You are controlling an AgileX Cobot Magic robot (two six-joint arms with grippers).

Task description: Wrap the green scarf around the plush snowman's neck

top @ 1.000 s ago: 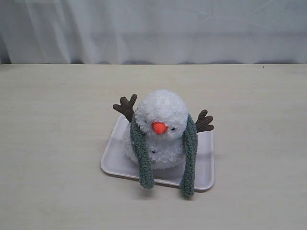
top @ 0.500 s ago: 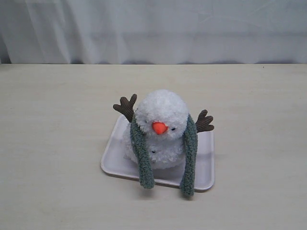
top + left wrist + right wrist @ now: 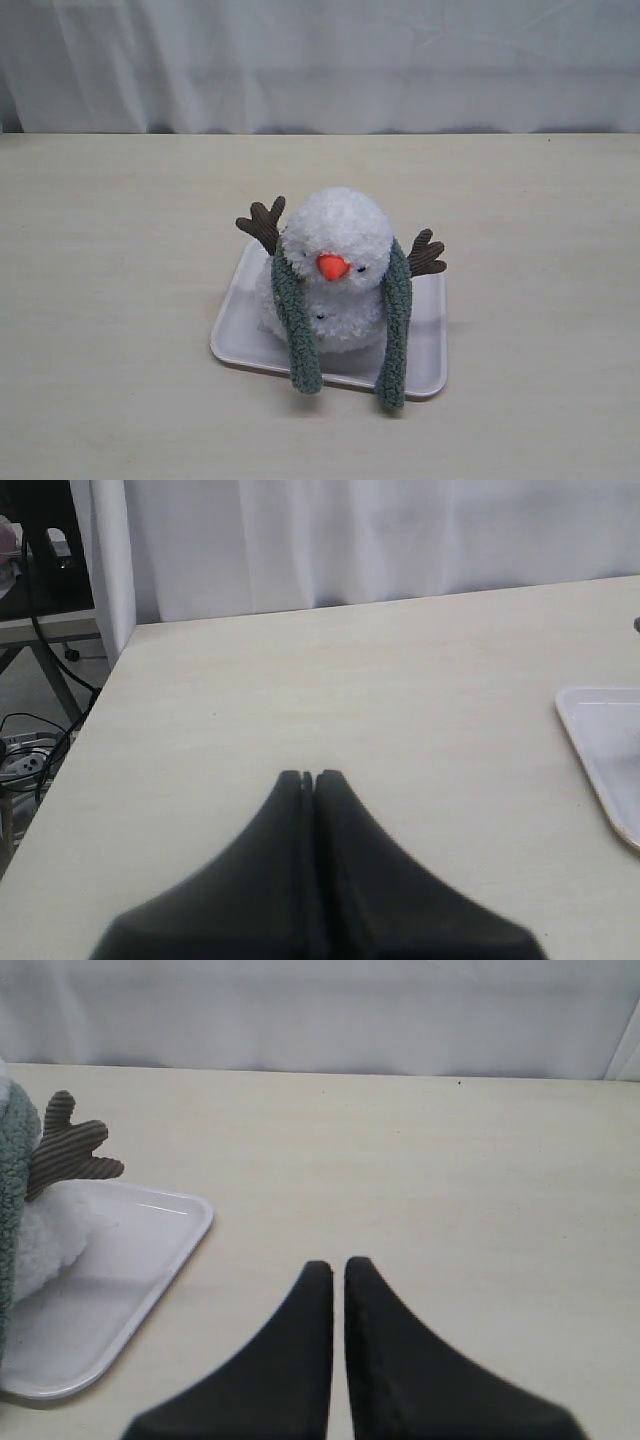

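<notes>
Neither arm shows in the exterior view. Each wrist view gives only the dark tips of its own tool, with the arm behind out of sight. The back of the plush snowman (image 3: pixel 335 250) is hidden, so where the green scarf (image 3: pixel 296 320) passes behind its head cannot be seen. In the right wrist view the snowman is cut off at the picture's edge, leaving a strip of scarf (image 3: pixel 14 1150), one brown twig arm (image 3: pixel 68 1150) and some white fluff. The left wrist view catches only a corner of the tray (image 3: pixel 600 745). The white tray (image 3: pixel 232 335) lies near the middle of the tabletop (image 3: pixel 120 300) and holds the snowman, which sits upright with its orange nose (image 3: pixel 332 266) toward 6 o'clock. Its twig arms stick out at about 10 and 2 o'clock of the head. The scarf hangs down either side of the face in two uncrossed strands, and both ends reach over the tray's rim at 6 o'clock. The left tool (image 3: pixel 307 777) hovers over bare tabletop away from the tray, its jaws pressed together on nothing. The right tool (image 3: pixel 337 1265) is also over bare tabletop, near the tray's corner (image 3: pixel 195 1215), its jaws closed to a hairline and empty.
</notes>
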